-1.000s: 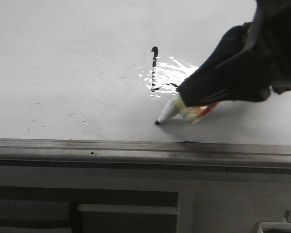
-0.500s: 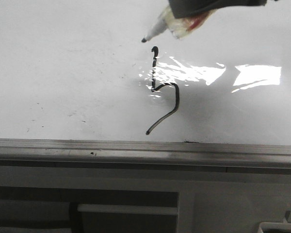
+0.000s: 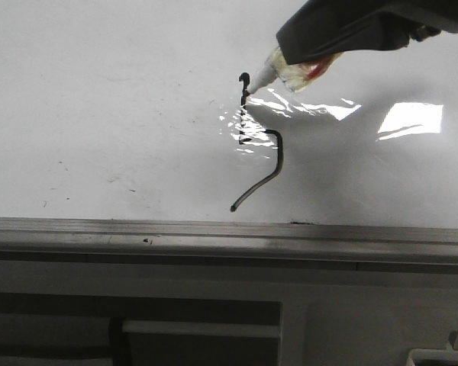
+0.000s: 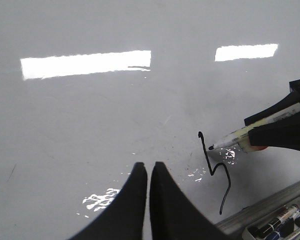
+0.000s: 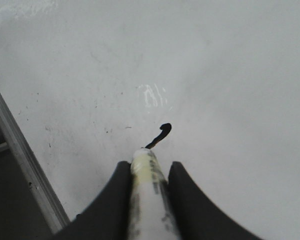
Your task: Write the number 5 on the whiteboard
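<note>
Glossy whiteboard [image 3: 99,91] fills our view, the number 5 [image 3: 259,145] drawn near its grey edge strip [image 3: 214,232]. Our right gripper [image 5: 150,175] clamps a marker [image 3: 278,72], whose tip seems to touch the hooked top. Our left gripper [image 4: 148,172] hangs nearby, fingers pressed together, holding nothing.

Open whiteboard [image 3: 99,91] all around the right tool [image 3: 290,65] (only the metal edge strip [image 3: 214,236] bounding it).
</note>
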`<control>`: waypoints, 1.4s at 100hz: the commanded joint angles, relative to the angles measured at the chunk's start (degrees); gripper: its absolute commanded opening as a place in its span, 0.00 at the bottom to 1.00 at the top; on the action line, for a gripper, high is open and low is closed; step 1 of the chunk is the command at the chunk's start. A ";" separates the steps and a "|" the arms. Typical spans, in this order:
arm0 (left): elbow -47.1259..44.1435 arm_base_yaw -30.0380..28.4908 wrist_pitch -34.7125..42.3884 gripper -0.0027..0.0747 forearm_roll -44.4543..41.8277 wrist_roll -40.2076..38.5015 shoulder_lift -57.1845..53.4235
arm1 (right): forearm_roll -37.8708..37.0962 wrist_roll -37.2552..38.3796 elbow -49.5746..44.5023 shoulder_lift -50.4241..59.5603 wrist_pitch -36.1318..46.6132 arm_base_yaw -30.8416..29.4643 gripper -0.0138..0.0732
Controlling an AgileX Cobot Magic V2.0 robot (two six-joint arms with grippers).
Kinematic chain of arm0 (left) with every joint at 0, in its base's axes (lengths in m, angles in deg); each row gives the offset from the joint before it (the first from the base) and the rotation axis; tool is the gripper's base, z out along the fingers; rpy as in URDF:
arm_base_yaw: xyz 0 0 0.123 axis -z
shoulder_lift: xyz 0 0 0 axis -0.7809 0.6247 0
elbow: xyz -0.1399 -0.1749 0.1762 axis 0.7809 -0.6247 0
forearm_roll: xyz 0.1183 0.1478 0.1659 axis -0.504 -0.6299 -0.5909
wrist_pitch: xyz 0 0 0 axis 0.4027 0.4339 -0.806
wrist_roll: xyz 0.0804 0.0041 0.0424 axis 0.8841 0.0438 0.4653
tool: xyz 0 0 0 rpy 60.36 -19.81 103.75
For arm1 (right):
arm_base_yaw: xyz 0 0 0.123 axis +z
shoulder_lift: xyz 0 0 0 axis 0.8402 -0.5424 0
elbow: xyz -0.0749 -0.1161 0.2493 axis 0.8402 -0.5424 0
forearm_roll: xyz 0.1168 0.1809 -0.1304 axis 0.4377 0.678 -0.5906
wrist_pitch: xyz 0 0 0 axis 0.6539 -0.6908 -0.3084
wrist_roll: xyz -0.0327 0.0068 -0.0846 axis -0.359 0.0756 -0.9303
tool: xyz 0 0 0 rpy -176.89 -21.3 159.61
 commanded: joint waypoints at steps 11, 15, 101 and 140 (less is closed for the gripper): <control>1.61 -0.11 4.02 0.01 0.91 -0.37 0.21 | -0.32 -0.11 1.99 -0.64 4.45 -0.50 0.10; 1.61 -0.11 4.02 0.01 0.91 -0.37 0.21 | -0.32 -0.11 1.99 -0.78 4.46 -0.63 0.10; 1.61 -0.11 4.02 0.01 0.91 -0.37 0.21 | -0.22 -0.11 0.52 0.32 -1.53 -9.25 0.10; 1.61 -0.11 3.89 0.01 1.81 -0.37 0.21 | -0.32 -0.51 2.74 8.15 -5.78 -5.55 0.10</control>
